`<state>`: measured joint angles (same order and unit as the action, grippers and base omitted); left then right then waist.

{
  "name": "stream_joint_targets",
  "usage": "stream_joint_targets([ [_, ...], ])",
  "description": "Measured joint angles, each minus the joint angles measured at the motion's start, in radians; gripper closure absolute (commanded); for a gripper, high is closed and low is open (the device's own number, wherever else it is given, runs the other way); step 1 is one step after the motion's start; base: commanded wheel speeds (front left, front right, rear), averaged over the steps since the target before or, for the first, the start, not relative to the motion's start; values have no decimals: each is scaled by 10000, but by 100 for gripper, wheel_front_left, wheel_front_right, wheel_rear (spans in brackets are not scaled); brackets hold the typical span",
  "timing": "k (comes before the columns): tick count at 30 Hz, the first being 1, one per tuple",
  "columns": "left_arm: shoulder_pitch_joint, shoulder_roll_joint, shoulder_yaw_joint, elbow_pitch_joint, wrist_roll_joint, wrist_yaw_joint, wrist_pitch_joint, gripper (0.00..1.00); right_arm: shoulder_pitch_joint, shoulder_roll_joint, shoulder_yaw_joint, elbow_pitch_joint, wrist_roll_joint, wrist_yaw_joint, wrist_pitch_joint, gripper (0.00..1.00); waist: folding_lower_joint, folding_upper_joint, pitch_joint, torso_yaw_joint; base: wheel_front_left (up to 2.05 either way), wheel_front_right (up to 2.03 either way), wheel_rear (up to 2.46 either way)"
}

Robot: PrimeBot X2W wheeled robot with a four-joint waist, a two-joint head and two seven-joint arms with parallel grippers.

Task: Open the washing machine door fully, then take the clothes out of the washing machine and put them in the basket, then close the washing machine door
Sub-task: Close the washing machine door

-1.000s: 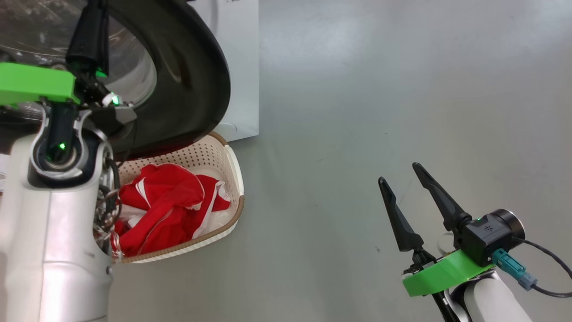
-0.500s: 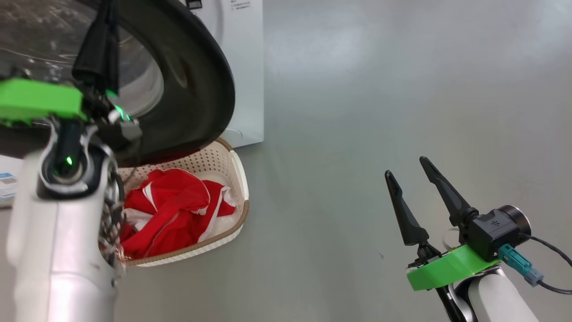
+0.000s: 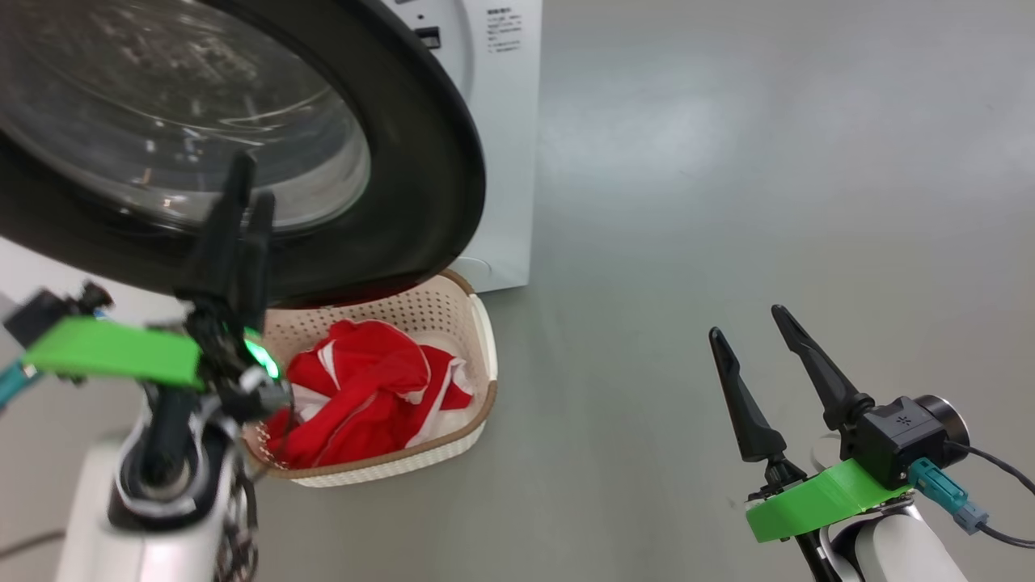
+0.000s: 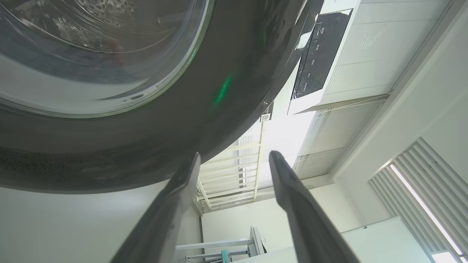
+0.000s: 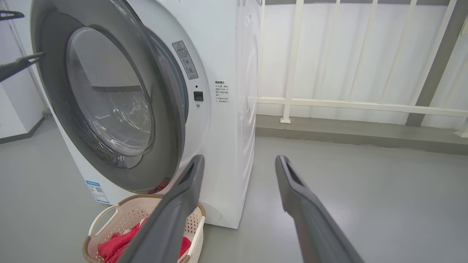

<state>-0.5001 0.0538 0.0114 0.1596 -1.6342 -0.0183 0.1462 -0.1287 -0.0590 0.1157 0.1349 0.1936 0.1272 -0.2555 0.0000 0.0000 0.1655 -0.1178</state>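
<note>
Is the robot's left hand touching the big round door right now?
Cannot tell. In the head view the left gripper overlaps the black rim of the washing machine door, and the left wrist view shows neither gap nor contact plainly.

Grey floor, smooth, w/ a few small dark specks. Rt wrist view: white railing w/ upright bars on a low grey kerb. White sheeting hangs behind the bars. Dark grey post leans across view's far rt. Plain white wall at view's left. Left wrist view: louvred panel, light coming thru the slats.
</note>
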Motion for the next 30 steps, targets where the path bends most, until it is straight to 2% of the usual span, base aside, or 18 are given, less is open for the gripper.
stream_joint_targets([
  [2,570,12,-123,-435,148,-2,-40,0,34,0,-13,46,0,0,0,0,0,0,-87,127,0,0,0],
  [5,1371,182,-280,-1145,922,-290,-458,0,40,4,-12,88,0,0,0,0,0,0,-233,302,0,0,0],
  [8,2104,596,-604,-1628,2428,-529,-1110,0,77,2,-42,98,-19,0,0,0,0,0,-383,465,0,0,0],
  [14,3199,1078,-1248,-1910,5287,-723,-2650,0,480,10,-117,105,-94,0,0,0,0,0,-693,807,0,0,0],
  [19,3957,1438,-1563,-1893,6972,-794,-3465,0,525,21,-199,58,-104,0,0,0,0,-1,-1030,998,0,0,0],
  [23,4548,1802,-1553,-1845,8441,-759,-3848,0,867,33,-359,-153,-236,0,0,0,0,0,-1310,1084,0,0,0],
  [26,4963,1831,-1321,-1858,9212,-706,-3954,0,1013,59,-408,-316,-295,0,2,0,0,0,-1478,1099,0,0,0],
  [30,5385,1862,-863,-2023,10807,-698,-3960,0,1087,84,-566,-587,-295,0,0,0,0,0,-1576,1037,0,0,0],
])
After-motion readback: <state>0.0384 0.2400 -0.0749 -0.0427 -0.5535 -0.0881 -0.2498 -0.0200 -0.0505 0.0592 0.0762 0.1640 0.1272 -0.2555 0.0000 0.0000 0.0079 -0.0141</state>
